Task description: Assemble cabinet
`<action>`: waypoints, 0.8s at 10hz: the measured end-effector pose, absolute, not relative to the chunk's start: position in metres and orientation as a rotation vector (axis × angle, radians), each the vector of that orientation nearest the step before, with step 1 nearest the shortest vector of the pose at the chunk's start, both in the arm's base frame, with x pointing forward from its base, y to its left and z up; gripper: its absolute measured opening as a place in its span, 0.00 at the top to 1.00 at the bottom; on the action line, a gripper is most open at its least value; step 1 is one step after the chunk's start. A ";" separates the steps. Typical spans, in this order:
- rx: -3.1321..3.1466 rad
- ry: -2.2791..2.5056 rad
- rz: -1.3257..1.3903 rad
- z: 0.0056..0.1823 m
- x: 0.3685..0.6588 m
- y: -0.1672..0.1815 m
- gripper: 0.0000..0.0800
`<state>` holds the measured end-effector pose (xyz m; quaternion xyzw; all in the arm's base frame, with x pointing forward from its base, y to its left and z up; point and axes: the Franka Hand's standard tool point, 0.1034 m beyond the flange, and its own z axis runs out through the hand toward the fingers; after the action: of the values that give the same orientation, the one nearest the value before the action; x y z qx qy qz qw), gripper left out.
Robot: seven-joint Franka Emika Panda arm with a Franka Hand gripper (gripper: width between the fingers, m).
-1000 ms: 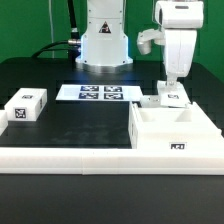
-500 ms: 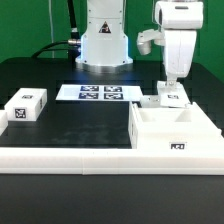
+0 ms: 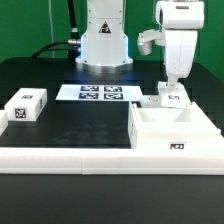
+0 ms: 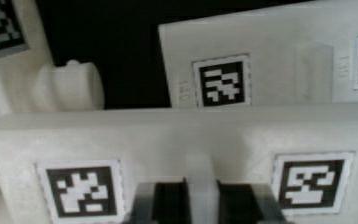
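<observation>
wrist view gives me what the exterior view hides: two dark fingers (image 4: 167, 200) close together, a thin white strip (image 4: 202, 192) between them, tagged white faces (image 4: 226, 85) beyond. i cannot tell whether the gripper (image 3: 172, 86) is clamping. nothing has moved since half a second ago. the arm (image 3: 178, 40) hangs vertical over the cabinet (image 3: 150, 140), which sits at the bench's camera-side corner, on the exterior view's right.
</observation>
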<state>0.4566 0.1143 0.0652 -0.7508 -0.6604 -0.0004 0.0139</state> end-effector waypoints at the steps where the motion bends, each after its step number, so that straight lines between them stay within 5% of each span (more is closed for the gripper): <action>1: -2.337 -2.056 0.001 0.064 0.456 0.114 0.91; 8: -2.306 -2.091 -0.025 0.062 0.475 0.115 0.91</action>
<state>0.4753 0.1146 0.0616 -0.7407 -0.6717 -0.0081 0.0143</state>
